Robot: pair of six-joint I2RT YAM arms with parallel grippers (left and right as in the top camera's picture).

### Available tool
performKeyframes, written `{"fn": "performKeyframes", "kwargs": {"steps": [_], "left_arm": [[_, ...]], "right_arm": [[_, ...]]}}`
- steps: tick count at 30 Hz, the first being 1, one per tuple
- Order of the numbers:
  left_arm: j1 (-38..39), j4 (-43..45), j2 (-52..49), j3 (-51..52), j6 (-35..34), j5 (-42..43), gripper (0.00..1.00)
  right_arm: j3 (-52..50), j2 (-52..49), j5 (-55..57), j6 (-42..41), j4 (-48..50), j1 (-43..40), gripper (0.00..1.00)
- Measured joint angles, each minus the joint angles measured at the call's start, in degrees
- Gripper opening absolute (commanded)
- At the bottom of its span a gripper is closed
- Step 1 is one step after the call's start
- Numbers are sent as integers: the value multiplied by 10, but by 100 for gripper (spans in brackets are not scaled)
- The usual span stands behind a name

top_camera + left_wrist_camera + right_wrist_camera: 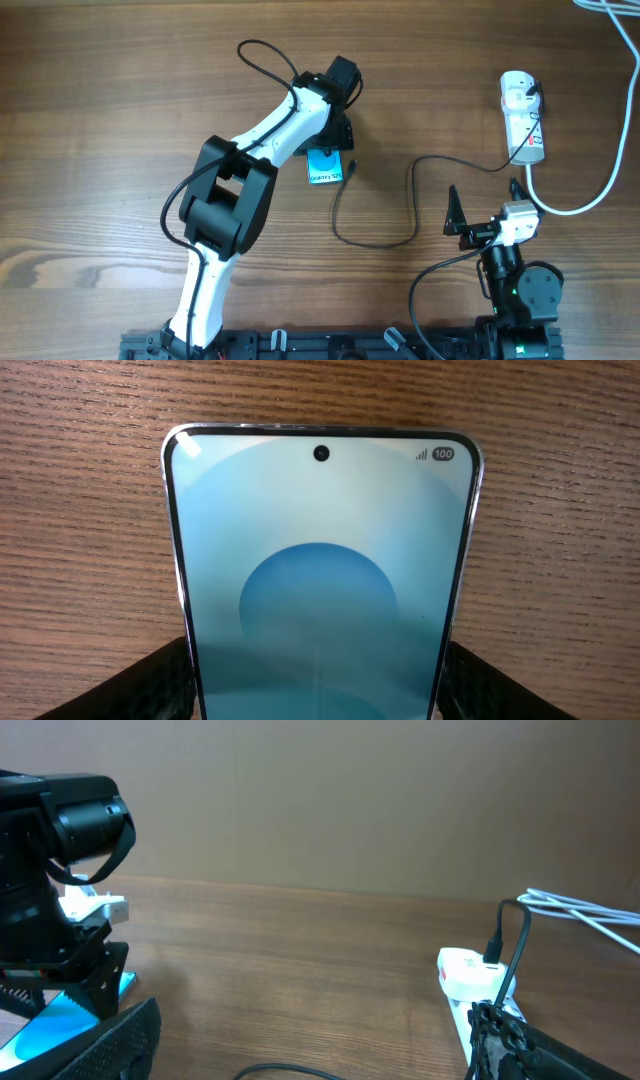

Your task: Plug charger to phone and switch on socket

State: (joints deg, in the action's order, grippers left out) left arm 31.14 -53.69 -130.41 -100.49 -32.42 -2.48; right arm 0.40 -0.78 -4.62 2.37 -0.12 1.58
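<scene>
The phone [324, 167] lies flat on the table with its cyan screen lit. It fills the left wrist view [320, 560]. My left gripper [331, 138] is over it, and its two black fingers [318, 685] press against the phone's long edges. The charger [376, 243], a thin black cable, loops from the socket [522, 120] to a plug tip beside the phone's lower right corner; I cannot tell if the tip is in. My right gripper [485, 207] is open and empty, raised well above the table at the right. It faces the socket [472, 976] in the right wrist view [310, 1055].
A thicker white cable [592, 205] runs from the socket down and round to the table's far right edge. A black plug [530, 96] sits in the socket. The left arm [50, 870] stands at the left of the right wrist view.
</scene>
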Motion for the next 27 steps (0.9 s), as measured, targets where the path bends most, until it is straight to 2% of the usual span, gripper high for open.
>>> {"fn": "performKeyframes", "kwargs": {"steps": [4, 15, 21, 27], "left_arm": [[0, 0, 0, 0, -1, 0, 75], [0, -11, 11, 8, -7, 30, 76], [-14, -33, 25, 8, -9, 111, 75], [-61, -63, 27, 8, -9, 221, 75]], "right_arm": [[0, 0, 0, 0, 0, 0, 100], [0, 0, 0, 0, 0, 0, 100], [0, 0, 0, 0, 0, 0, 100], [0, 0, 0, 0, 0, 0, 100]]}}
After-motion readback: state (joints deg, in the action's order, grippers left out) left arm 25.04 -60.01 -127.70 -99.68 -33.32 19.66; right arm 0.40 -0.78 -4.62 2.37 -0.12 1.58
